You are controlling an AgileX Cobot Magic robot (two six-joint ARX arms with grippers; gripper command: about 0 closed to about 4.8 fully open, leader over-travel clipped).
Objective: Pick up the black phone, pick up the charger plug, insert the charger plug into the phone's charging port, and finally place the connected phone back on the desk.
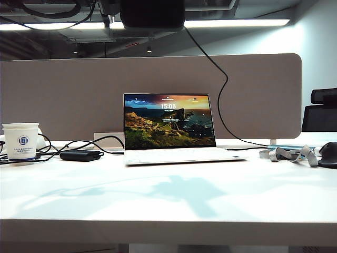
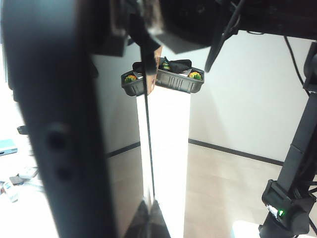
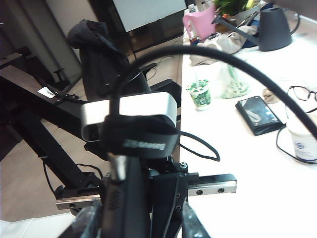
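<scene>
Up off the wide white desk, the glossy black slab phone sits edge-on in the left gripper, jaws clamped tight on it. Beside the desk, the right gripper holds nothing, fingers well apart. A white paper cup stands at nine o'clock from the silver laptop, contents hidden.

The desk is seen low and level from its near edge in the exterior view. Both wrist views are raised, aimed outward at the room; little overlap is shared.

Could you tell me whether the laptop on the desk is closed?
No, the laptop stands open on the desk, its screen lit with a landscape picture.
</scene>
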